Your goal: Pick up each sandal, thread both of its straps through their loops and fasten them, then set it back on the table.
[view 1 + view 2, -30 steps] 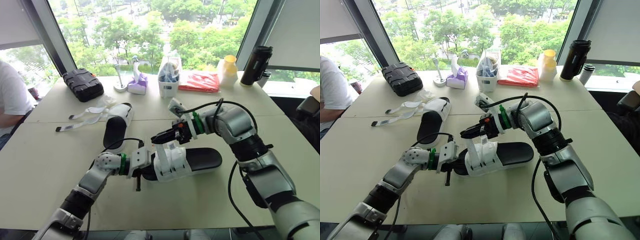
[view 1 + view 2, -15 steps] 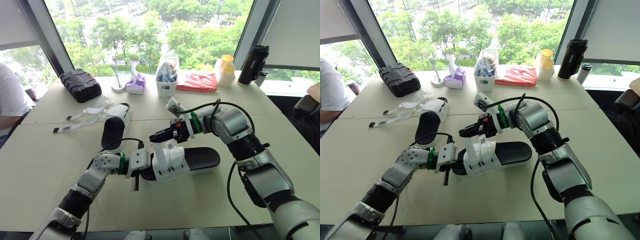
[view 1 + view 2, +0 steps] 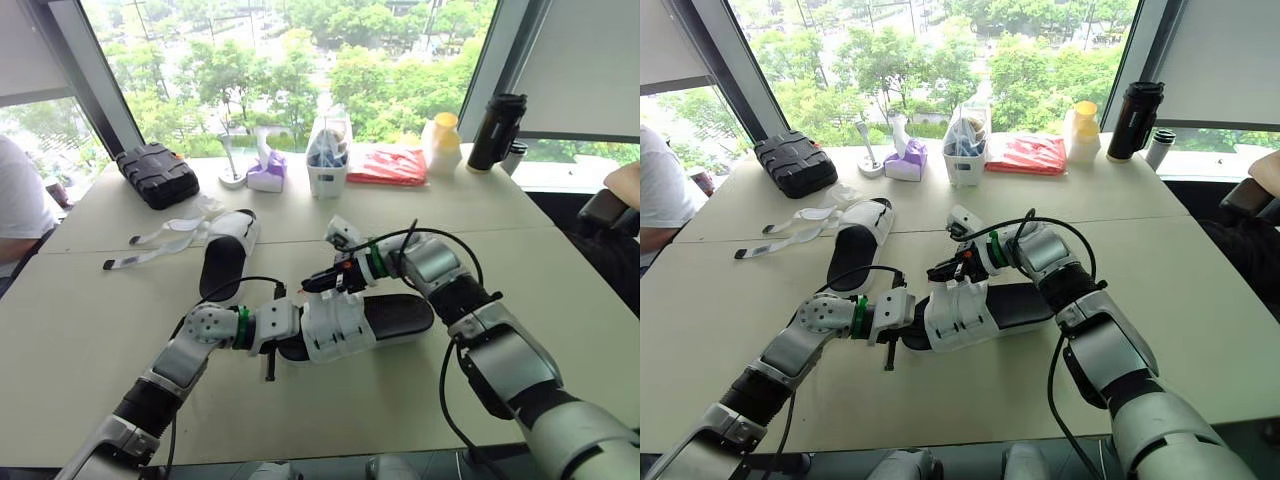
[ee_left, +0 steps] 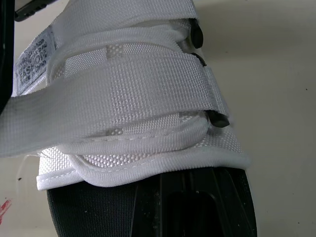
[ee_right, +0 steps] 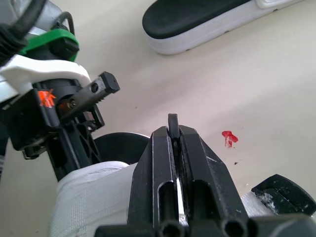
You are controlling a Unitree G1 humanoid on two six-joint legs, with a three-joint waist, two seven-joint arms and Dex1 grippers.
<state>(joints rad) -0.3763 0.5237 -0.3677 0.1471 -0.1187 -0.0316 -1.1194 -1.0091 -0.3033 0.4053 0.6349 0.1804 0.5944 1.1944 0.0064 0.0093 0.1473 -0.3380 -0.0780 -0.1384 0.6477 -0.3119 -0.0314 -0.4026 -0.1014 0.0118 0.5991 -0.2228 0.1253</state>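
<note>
the near sandal (image 3: pixel 392 314) is lying on the table (image 3: pixel 565 300) at its middle, black footbed up and its white upper turned toward the robot's left. the right gripper (image 3: pixel 315 286) is reaching across from the right and resting on top of that white upper. its two black fingers (image 5: pixel 158 163) are pressing together, with a thin white strap (image 5: pixel 177 191) clamped between them. the left gripper (image 3: pixel 280 345) is sitting right against the toe end of the same sandal, low on the table. whether it is gripping the sandal or merely touching it cannot be told. in the left wrist view two woven straps (image 4: pixel 123 84) are running across the upper, passing by small black loops at the side.

the second sandal (image 3: pixel 228 255) is lying further back to the robot's left, apart from both grippers. its loose white straps (image 3: pixel 150 245) are trailing out flat on the table toward the left. a black case (image 3: pixel 158 172) is sitting near the window.
</note>
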